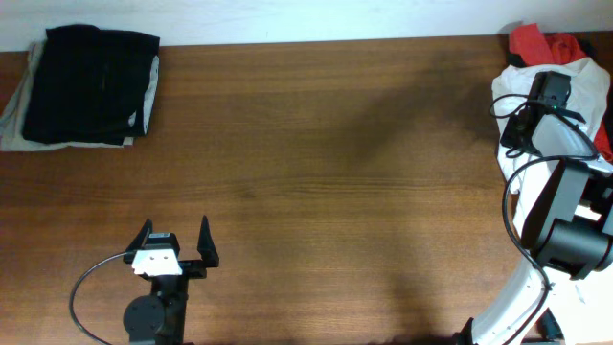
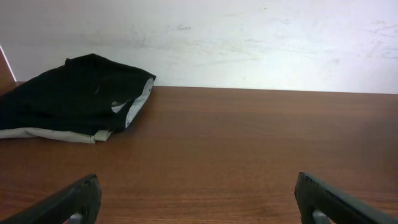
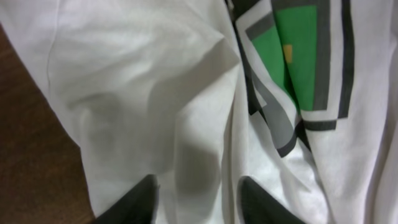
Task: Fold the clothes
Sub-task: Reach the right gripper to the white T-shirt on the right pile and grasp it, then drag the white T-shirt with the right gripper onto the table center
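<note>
Barely begun. Yet to spread and fold the white T-shirt (image 1: 508,84), heaped at the right edge near the far corner. Poised over it with right gripper (image 3: 199,205) half open; idling at near edge with left gripper (image 1: 175,251) splayed

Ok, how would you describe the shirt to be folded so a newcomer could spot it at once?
Look to the far right corner of the wooden table. The white T-shirt lies crumpled there, beside the red garment. Its green square print sets it apart, while the black folded pile lies at the far left.
</note>
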